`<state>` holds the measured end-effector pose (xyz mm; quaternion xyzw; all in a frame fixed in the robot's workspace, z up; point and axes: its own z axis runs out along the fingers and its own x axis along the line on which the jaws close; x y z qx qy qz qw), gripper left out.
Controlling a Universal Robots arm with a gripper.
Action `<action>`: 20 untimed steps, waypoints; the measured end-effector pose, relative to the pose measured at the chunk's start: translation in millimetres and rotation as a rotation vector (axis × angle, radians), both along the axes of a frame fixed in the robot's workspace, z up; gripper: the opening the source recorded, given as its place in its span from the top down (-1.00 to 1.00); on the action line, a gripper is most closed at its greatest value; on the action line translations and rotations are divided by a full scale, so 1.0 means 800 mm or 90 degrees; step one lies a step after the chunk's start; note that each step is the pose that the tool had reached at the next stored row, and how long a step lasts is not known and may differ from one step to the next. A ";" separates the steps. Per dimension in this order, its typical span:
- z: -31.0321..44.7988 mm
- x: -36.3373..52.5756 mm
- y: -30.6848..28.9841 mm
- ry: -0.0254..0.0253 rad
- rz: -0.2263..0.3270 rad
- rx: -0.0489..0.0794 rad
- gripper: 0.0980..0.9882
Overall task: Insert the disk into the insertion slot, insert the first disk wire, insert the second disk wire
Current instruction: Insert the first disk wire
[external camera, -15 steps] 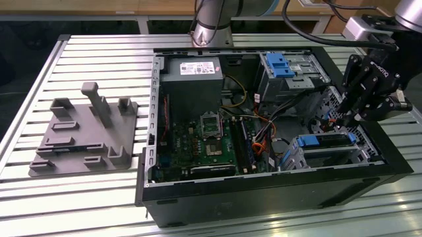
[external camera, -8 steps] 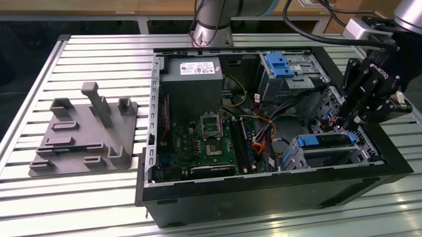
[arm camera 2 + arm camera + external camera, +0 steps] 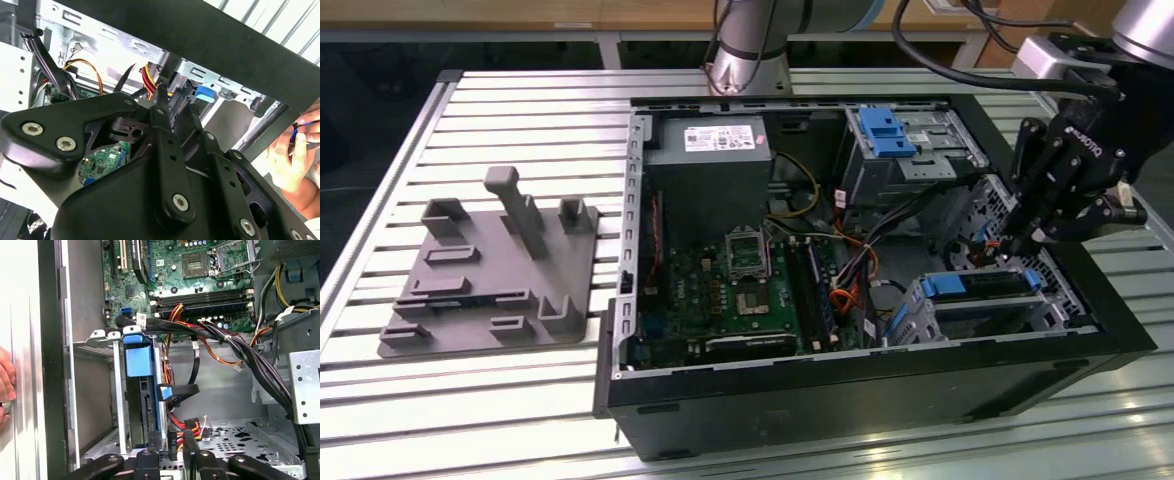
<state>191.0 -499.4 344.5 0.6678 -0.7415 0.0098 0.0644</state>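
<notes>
Disk (image 3: 138,362) sitting in the insertion slot (image 3: 118,400) (we are seeing it edge-on), jaws part open near a black plug (image 3: 173,444)

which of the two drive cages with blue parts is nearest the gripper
The low silver cage with the blue-framed disk in it; the gripper hangs just above it. The taller grey cage with the blue latch stands farther away.

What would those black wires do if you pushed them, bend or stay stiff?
Probably bend: the black wire bundle sags in curves across the computer case. Likely light too, as it hangs there with nothing under it.
</notes>
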 end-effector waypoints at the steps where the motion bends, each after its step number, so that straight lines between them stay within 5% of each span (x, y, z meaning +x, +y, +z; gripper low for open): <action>1: -0.0004 0.000 0.0016 0.0000 0.002 0.000 0.49; 20: -0.0055 0.000 0.0034 0.0000 0.006 0.000 0.49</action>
